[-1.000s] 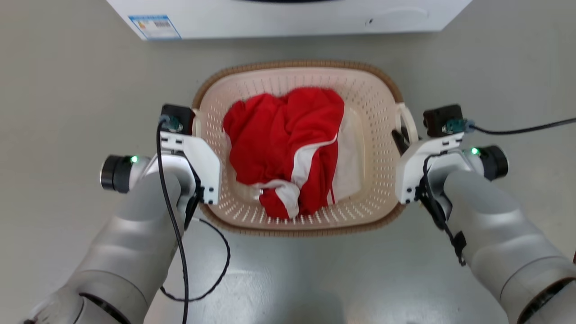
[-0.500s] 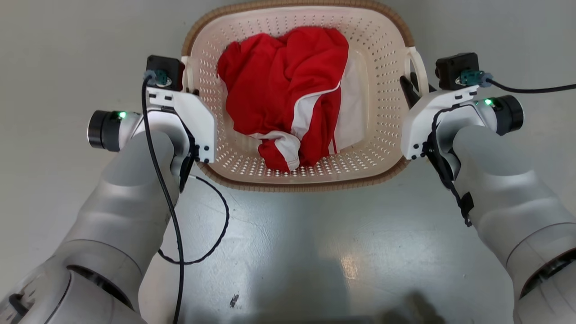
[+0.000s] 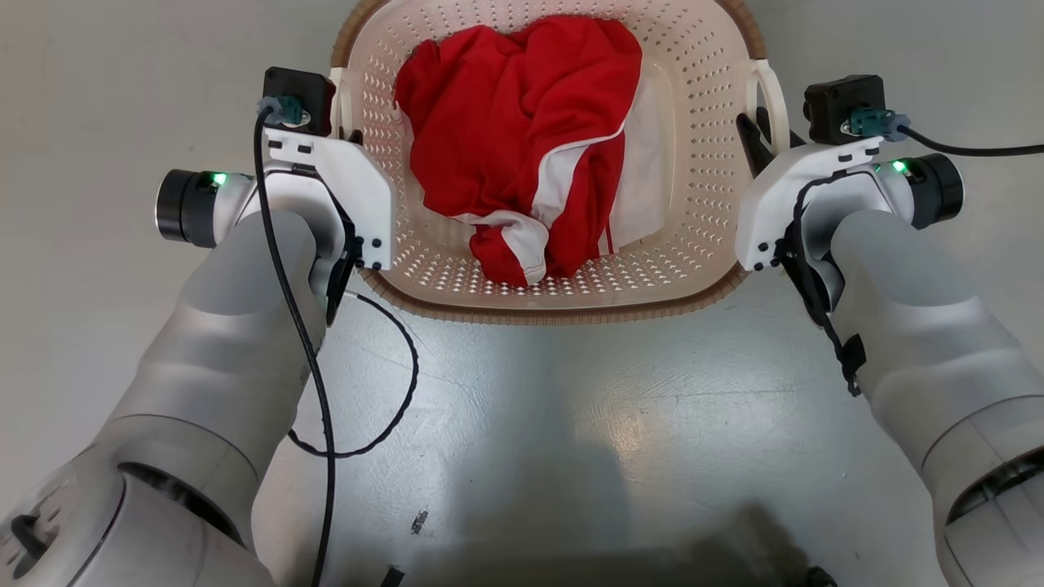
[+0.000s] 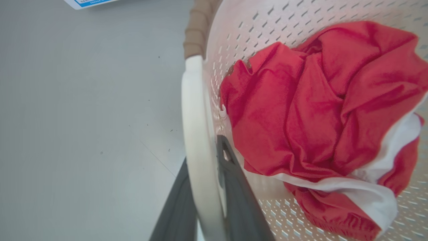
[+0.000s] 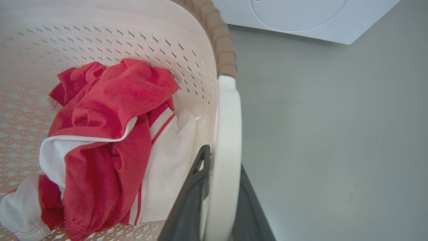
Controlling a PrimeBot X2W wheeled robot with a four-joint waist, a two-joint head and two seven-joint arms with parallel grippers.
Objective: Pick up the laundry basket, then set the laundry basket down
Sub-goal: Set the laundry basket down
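Note:
The laundry basket (image 3: 555,311) is cream, perforated and brown-rimmed, and sits between my two arms at the top of the head view. It holds a crumpled red and white garment (image 3: 522,139). My left gripper (image 3: 347,134) is shut on the left white handle (image 4: 195,110), one dark finger on each side of it (image 4: 204,157). My right gripper (image 3: 758,134) is shut the same way on the right white handle (image 5: 227,113), its fingers straddling that handle (image 5: 223,160). The basket's far rim is cut off by the top edge of the head view.
Grey floor (image 3: 571,456) spreads below and to both sides of the basket. The white washing machine (image 5: 301,16) stands just beyond the basket's far right corner. Its blue label (image 4: 90,2) peeks in at the far left. A loose black cable (image 3: 391,408) hangs under my left arm.
The head view has shifted and the washing machine has left its top. The basket, held in both grippers, now looks larger and sits higher in the view.

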